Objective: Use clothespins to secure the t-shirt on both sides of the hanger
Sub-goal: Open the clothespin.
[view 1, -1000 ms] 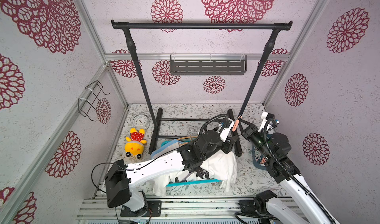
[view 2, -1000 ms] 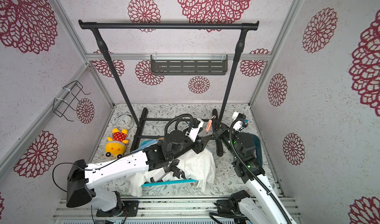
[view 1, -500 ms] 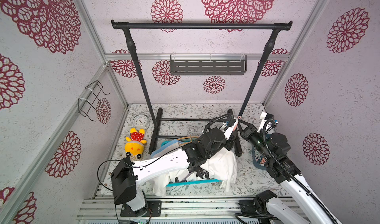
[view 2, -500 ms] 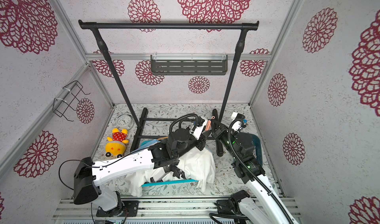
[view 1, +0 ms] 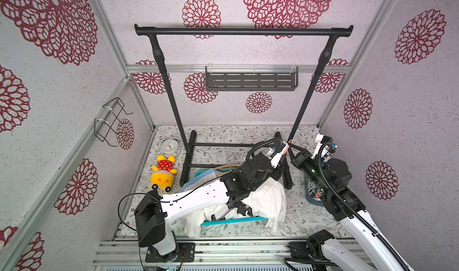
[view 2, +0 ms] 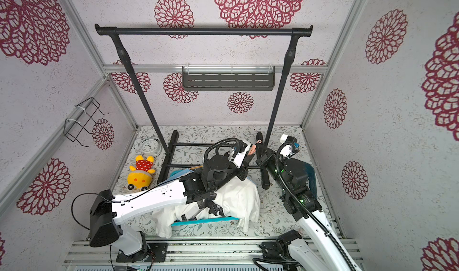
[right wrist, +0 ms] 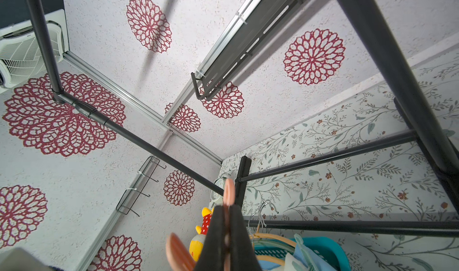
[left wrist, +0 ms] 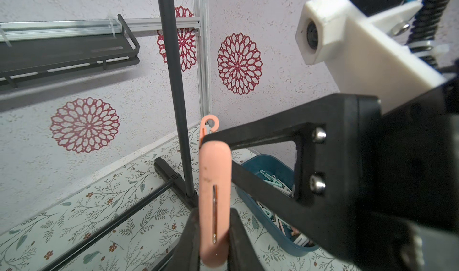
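I had the pink clothespin (left wrist: 213, 182) raised just in front of the rack post (left wrist: 178, 108), gripped by both arms. The left tool (left wrist: 214, 216) was clamped on one end and the right tool (right wrist: 226, 208) was pinched tight near the looped end. The blue bin (left wrist: 278, 237) of spare clothespins (left wrist: 273, 182) sat beside that post's foot. The white t-shirt (view 1: 268, 200) lay heaped over the teal basket well in front of it.

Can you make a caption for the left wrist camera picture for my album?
Shared grip: left fingers and right fingers both grip one pink clothespin; blue bin of pins behind.
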Robot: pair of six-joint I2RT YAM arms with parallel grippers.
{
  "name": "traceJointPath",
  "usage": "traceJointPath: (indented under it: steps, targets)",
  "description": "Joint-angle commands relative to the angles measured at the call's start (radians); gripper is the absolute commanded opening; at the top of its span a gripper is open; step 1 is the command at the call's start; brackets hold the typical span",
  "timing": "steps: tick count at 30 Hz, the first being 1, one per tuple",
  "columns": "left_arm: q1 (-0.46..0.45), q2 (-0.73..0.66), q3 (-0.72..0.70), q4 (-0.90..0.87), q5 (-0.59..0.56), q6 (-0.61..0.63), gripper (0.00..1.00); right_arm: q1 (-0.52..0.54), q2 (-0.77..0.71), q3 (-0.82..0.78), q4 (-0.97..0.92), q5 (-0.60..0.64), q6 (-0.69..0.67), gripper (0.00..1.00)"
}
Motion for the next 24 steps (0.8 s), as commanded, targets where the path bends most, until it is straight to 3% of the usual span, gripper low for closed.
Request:
traceJointPath:
  steps: [1,5,8,13,17,24]
  targets:
    - [0.006,0.006,0.012,0.007,-0.015,0.059,0.02,0.005,-0.001,0.063,-0.068,-0.002,-0.065,0.02]
    - [0.017,-0.039,-0.048,0.013,-0.032,0.108,0.00,0.006,-0.044,0.091,-0.222,0.038,-0.143,0.37]
    - [0.037,-0.098,-0.108,0.024,0.020,0.129,0.00,0.004,-0.104,0.107,-0.346,0.053,-0.195,0.45]
    - [0.042,-0.215,-0.182,-0.029,0.109,0.242,0.00,0.004,-0.211,0.128,-0.508,-0.096,-0.307,0.69]
    - [0.042,-0.288,-0.223,-0.060,0.148,0.303,0.00,0.004,-0.293,0.103,-0.515,-0.174,-0.329,0.84]
    - [0.032,-0.331,-0.264,-0.045,0.239,0.452,0.00,0.003,-0.358,0.054,-0.381,-0.131,-0.239,0.75]
